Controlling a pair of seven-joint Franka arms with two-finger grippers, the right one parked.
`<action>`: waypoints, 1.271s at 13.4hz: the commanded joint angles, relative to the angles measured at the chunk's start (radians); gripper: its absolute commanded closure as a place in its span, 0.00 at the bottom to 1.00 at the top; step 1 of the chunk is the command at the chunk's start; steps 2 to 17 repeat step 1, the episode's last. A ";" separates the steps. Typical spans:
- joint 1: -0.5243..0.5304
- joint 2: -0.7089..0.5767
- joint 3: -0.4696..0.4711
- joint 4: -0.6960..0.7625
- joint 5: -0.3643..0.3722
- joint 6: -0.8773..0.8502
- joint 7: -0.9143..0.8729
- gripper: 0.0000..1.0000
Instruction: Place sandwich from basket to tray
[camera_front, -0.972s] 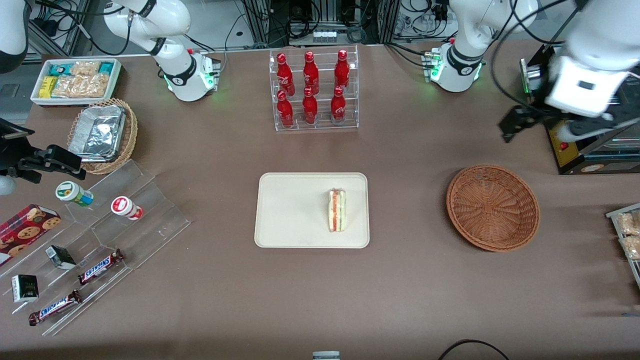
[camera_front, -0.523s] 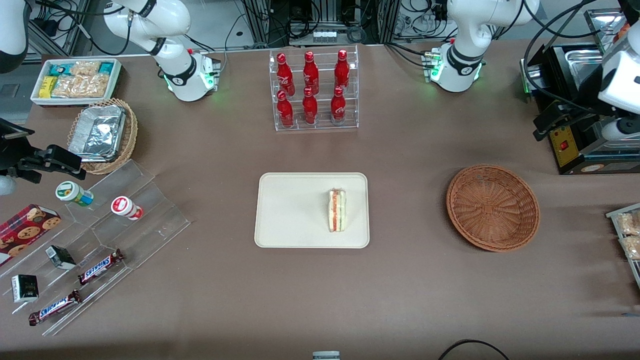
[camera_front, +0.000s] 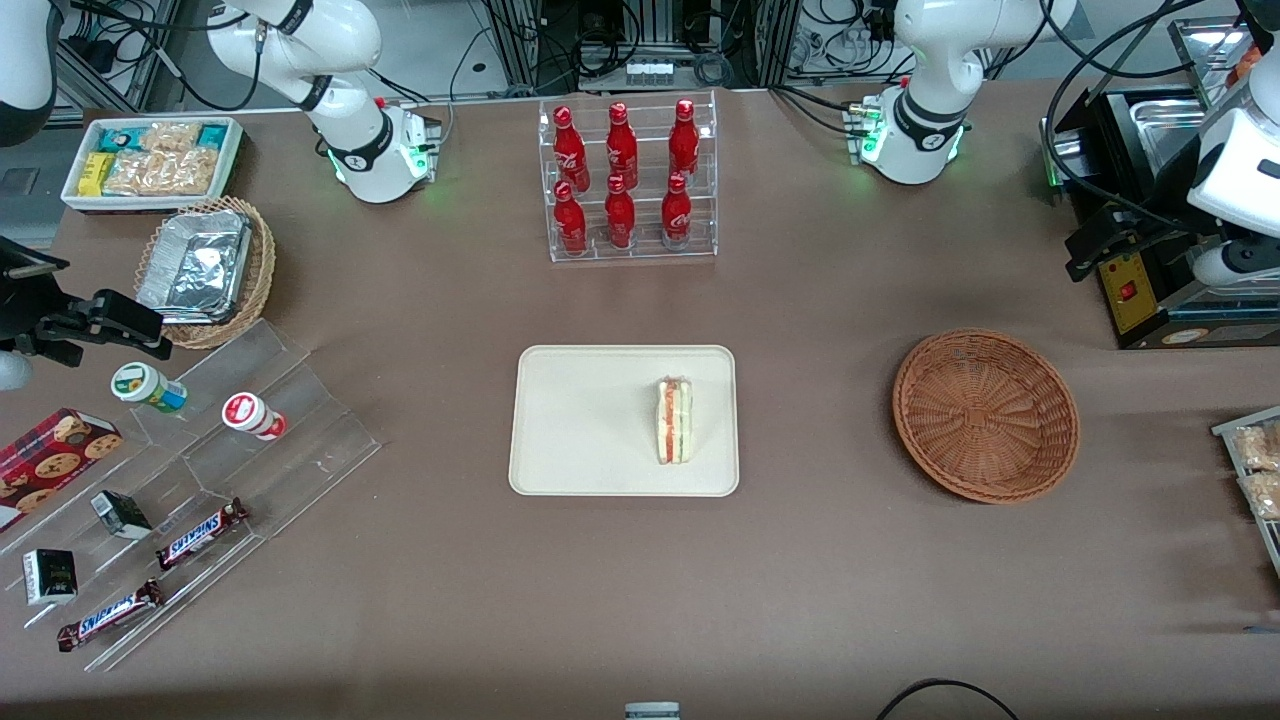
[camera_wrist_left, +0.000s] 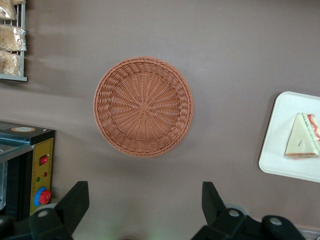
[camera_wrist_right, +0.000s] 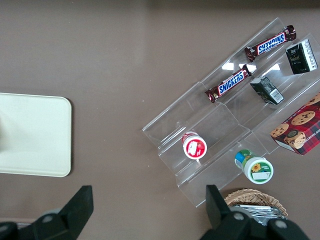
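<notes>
Resting on the tray (camera_front: 590, 420), the sandwich (camera_front: 675, 420) lies toward the tray's edge that faces the basket (camera_front: 985, 415), with bare cream surface on its parked-arm side. It is a small pale wedge of white bread, its red, orange and green filling showing as stripes along the cut face. I judge it light, soft and easily crushed; a grip across the two flat bread faces, gentle and low, would suit it best, since squeezing the filling edge could push the layers apart. The basket, reddish-brown wicker, stands empty on the table (camera_front: 820, 580), well apart from the tray, so the transfer is still to be done. The hand (camera_wrist_left: 145, 200) hangs high above the table near the basket, toward the working arm's end, its fingers spread wide and holding nothing.
</notes>
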 joint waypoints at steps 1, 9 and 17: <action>0.015 -0.005 -0.022 0.000 -0.032 -0.013 0.050 0.00; 0.015 -0.005 -0.022 0.000 -0.032 -0.013 0.050 0.00; 0.015 -0.005 -0.022 0.000 -0.032 -0.013 0.050 0.00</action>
